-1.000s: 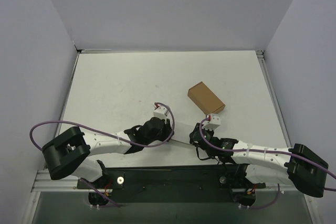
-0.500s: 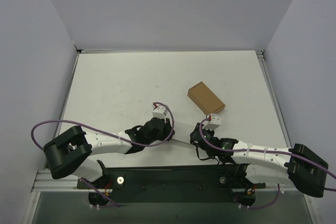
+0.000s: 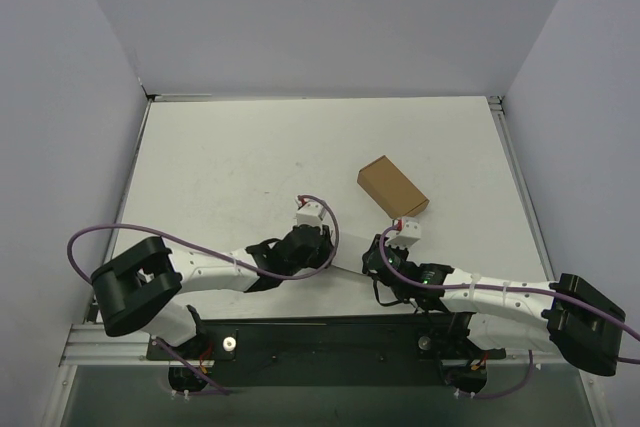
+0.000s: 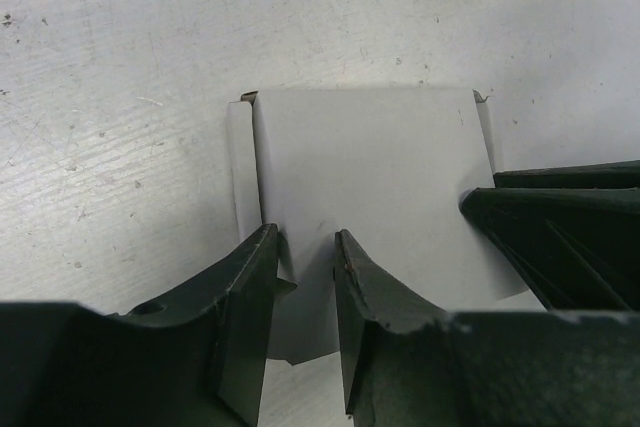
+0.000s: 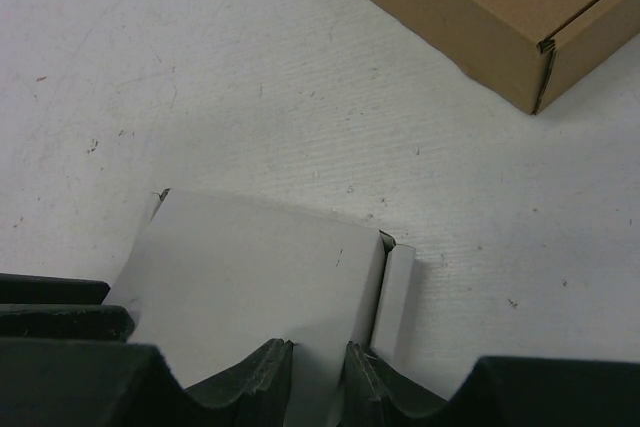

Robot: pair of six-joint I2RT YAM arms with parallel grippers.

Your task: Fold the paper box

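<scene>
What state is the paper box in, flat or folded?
Mostly folded: the paper box shows one broad panel folded over, narrow side walls up.

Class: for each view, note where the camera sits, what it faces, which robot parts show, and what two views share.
Top external: above and behind, looking down at the table; both arms show.
Left wrist: on left arm, facing the paper box; left gripper shows.
Right wrist: on right arm, also facing it; right gripper shows.
Shared: both wrists see the brown cardboard box.
</scene>
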